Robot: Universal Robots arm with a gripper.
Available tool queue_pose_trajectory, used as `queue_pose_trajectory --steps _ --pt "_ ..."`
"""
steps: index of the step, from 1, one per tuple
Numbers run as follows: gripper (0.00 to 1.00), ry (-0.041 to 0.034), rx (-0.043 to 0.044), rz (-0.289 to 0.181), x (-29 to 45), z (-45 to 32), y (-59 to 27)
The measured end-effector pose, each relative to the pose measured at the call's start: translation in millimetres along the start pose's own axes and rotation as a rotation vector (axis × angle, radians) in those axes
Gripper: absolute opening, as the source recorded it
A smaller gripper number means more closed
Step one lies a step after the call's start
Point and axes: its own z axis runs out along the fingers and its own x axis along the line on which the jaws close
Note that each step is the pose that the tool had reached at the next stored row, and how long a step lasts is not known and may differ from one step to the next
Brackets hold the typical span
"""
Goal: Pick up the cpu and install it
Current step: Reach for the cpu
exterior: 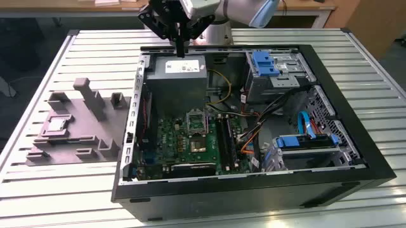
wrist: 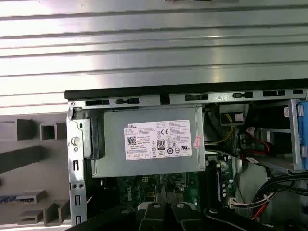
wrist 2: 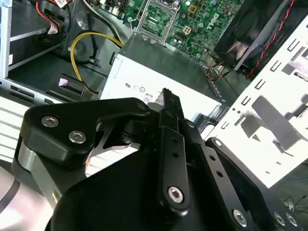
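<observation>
Slatted metal table underneath, wooden furniture beyond its far edge. On the table, an open black case lying on its side. Over the case's back rim, the pincer. Points straight down, fingers pressed together, grips nothing. Just below the tips, apart from them, a grey psu with a white label; in both wrist views, that label facing the pincer. Past the psu, farther from the pincer and deeper in the case, a green board with the metal-framed socket roughly in line with the tips. Beside the psu, to the exterior view's right of the pincer, yellow wires, then a drive cage with a blue clip. Much farther from the pincer, toward the exterior view's lower right, a second blue bracket and a blue cable. Outside the case, well apart from the pincer toward the exterior view's left, a grey tray with upright blocks. Between tray and pincer, the case's metal side wall. In a square recess of that tray, the cpu: flat, pale top up, nothing touching it, well clear of the closed tips.
</observation>
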Motion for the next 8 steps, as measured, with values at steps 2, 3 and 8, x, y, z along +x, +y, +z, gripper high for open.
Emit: queue_pose_trajectory --steps 2,3,8 --pt "0.11 0.0 0.0 0.0 0.0 0.0 0.0" --pt "0.11 0.0 0.0 0.0 0.0 0.0 0.0" --pt "0.11 0.0 0.0001 0.0 0.5 0.0 0.0"
